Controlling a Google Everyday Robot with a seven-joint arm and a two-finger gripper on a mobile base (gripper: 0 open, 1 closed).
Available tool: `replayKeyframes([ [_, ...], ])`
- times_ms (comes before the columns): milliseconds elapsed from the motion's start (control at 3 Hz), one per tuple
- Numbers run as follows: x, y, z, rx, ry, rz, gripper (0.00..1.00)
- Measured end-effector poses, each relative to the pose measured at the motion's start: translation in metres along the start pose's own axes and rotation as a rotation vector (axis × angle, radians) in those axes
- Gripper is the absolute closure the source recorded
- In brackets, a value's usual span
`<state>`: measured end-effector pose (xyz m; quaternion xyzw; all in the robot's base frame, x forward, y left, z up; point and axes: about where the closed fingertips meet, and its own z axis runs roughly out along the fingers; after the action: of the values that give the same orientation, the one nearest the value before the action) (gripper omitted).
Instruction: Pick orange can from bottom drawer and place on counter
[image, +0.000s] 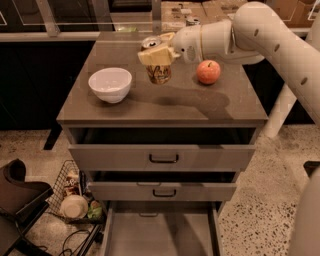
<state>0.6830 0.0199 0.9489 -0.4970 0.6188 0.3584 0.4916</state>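
- Over the rear half of the counter (165, 107), about midway between its left and right edges, I have the gripper (156, 57) reaching in from the right side.
- Its tan fingers (148, 57) are clenched around the middle of the orange can (159, 75). The can is in my grasp, not in the bottom drawer (160, 235), which stands pulled out below.
- The can's long axis is near upright but leans a little, with the silver top toward the rear-left corner and the brown base facing the counter.
- For the set-down, the counter lies straight beneath the base. I judge there is a small gap, since the arm's shadow falls nearer the front edge, but I cannot tell for sure.
- A white bowl (110, 84) sits toward the left edge and an apple (208, 72) is near the can's right. The landing spot lies between them, apart from both.
- My next move would be to carry the can farther toward the rear of the counter and lower it before releasing.
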Motion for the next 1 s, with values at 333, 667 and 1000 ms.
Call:
replayKeyframes([
  [333,-0.003,-0.041,0.001,0.01,-0.011,0.01,1.0],
  [667,-0.013,-0.076,0.001,0.067,-0.026,0.003,1.0],
  [1000,-0.017,-0.105,0.01,0.163,-0.022,0.001,1.0],
])
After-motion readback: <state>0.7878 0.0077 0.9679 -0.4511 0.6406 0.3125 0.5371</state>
